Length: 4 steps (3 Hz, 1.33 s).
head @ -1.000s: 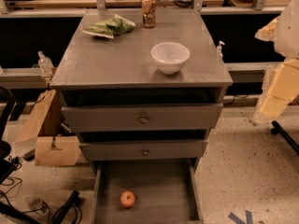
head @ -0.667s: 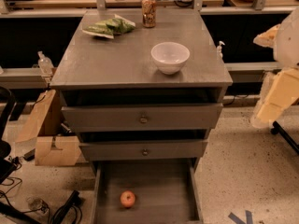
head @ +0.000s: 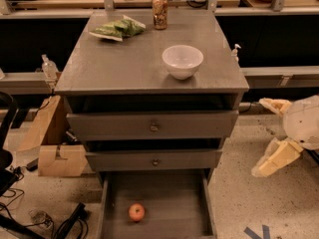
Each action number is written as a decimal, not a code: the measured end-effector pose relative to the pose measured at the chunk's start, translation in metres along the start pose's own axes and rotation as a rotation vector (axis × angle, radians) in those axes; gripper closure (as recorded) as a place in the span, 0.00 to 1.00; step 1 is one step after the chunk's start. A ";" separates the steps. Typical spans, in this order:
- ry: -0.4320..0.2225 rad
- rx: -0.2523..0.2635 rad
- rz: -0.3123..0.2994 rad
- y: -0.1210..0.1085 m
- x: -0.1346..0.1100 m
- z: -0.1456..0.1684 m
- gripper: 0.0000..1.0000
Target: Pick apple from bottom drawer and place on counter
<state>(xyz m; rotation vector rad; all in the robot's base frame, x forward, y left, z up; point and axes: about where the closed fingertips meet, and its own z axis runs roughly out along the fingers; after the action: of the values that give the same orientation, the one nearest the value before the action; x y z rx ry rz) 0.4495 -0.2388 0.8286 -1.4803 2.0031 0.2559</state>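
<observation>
While your gripper point(head: 269, 133) hovers right of the grey wooden cabinet point(head: 149, 128), jaws apart and empty, pinch the small round red-orange apple point(head: 136, 212) across its middle (firm, light, rolls).

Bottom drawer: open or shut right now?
Open: the bottom drawer is pulled out, with the apple lying on its exposed floor. The gripper hangs off to the right, outside it, empty.
</observation>
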 end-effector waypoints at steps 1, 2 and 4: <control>-0.247 0.072 -0.002 -0.017 0.024 0.033 0.00; -0.334 0.097 -0.043 -0.021 0.035 0.042 0.00; -0.352 0.093 -0.060 -0.018 0.033 0.056 0.00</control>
<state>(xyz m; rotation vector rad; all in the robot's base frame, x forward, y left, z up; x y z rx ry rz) 0.4812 -0.2432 0.7687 -1.3302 1.6655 0.3657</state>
